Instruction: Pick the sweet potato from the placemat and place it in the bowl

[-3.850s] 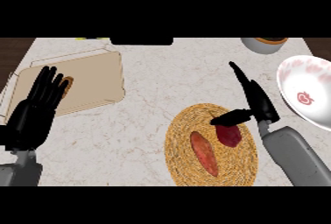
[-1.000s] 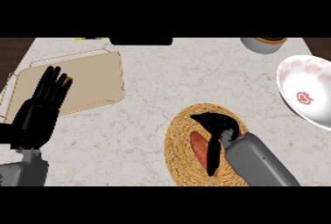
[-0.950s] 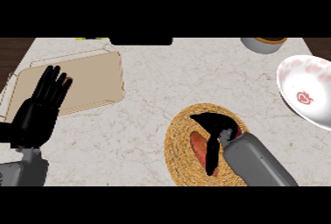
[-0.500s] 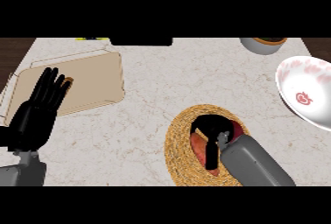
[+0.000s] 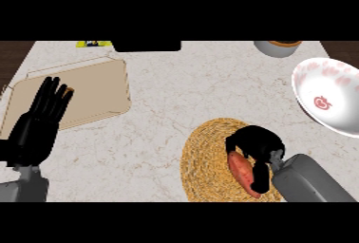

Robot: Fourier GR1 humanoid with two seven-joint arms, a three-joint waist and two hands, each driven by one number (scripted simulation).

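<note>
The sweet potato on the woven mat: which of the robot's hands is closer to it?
The right hand is closer, curled over the sweet potato on the placemat. The left hand rests open far across the counter, by the cutting board.

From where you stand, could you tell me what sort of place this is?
Most likely a kitchen counter: a pale marbled worktop holds a woven placemat with a sweet potato on it, a white bowl with pink markings, and a tan cutting board.
</note>
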